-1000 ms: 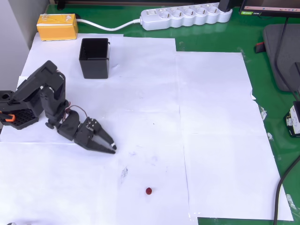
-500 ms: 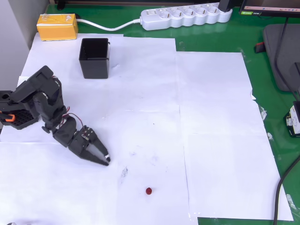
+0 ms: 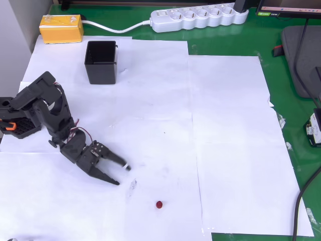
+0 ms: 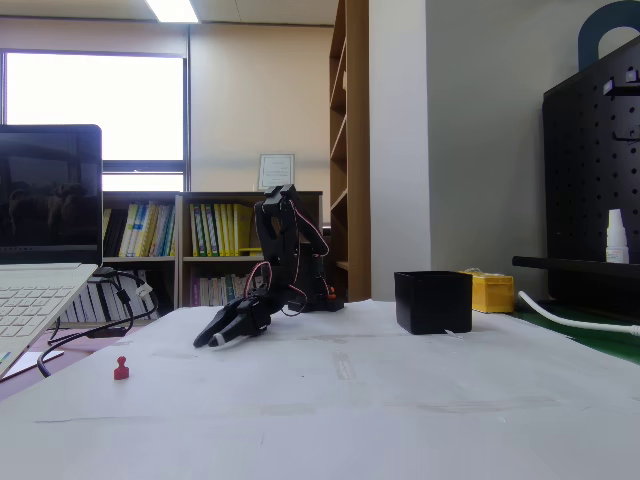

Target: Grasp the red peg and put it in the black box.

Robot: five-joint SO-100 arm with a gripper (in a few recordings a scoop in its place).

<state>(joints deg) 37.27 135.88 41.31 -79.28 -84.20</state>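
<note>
Gaping claw (image 3: pixel 122 174) short of red peg (image 3: pixel 159 204), overhead view.

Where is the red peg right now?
In the overhead view the red peg lies on the white paper near the bottom edge, apart from the open gripper, to its lower right.

In the fixed view, the black arm bends forward and down, its claw (image 4: pixel 222 335) low over the white paper (image 4: pixel 400 380) covering the desk. The red peg (image 4: pixel 121 369) stands on the paper to the left of the claw, apart from it. The black box (image 4: pixel 432 301) sits upright right of the arm, a yellow block (image 4: pixel 492 293) behind it. A laptop (image 4: pixel 40 240) fills the left edge.
</note>
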